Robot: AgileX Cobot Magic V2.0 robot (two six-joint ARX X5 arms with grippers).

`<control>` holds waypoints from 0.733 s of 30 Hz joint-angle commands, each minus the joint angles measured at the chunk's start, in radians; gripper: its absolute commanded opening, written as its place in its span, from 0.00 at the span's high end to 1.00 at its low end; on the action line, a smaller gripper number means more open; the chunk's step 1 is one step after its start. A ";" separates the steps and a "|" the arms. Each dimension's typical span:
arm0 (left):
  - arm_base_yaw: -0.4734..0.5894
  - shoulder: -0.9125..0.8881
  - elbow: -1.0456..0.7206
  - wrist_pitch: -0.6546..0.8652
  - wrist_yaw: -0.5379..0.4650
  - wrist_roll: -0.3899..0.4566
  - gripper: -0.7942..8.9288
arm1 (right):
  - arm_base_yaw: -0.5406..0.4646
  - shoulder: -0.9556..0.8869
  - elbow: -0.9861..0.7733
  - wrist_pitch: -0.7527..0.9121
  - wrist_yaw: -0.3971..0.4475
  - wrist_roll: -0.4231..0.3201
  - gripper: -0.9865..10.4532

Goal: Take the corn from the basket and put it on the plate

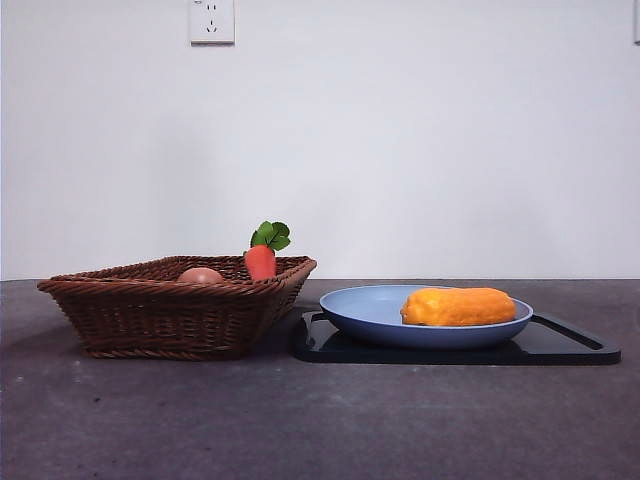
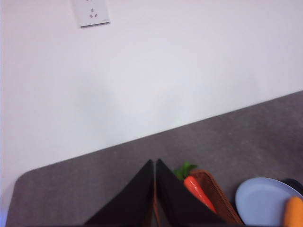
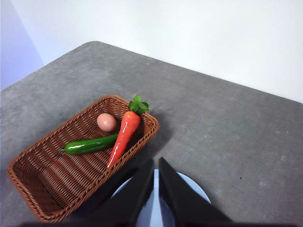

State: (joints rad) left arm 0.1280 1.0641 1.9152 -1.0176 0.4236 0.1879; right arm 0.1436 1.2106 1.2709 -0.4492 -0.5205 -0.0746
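Note:
The yellow-orange corn [image 1: 459, 306] lies on its side in the light-blue plate [image 1: 365, 312], right of the brown wicker basket [image 1: 150, 312]. A sliver of the corn [image 2: 294, 212] and the plate [image 2: 260, 201] show in the left wrist view beside the basket's corner [image 2: 215, 196]. My left gripper [image 2: 155, 163] is shut and empty, held high above the table. My right gripper [image 3: 155, 161] is also shut and empty, hovering above the plate [image 3: 189, 185] near the basket [image 3: 42, 182]. Neither arm shows in the front view.
The basket holds a red-orange carrot [image 3: 124, 135] with green leaves, a green pepper [image 3: 90, 145] and a pinkish-tan egg [image 3: 106, 122]. A flat black tray [image 1: 560, 345] lies under the plate. A white wall with a socket [image 1: 211, 20] stands behind the table.

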 commanded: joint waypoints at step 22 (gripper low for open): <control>0.032 -0.780 -1.412 0.734 -0.205 -0.204 0.91 | 0.002 0.010 0.009 0.012 -0.002 -0.005 0.91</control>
State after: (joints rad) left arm 0.1570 0.2928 0.5129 -0.3027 0.2287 -0.0032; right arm 0.1436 1.2106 1.2709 -0.4465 -0.5205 -0.0746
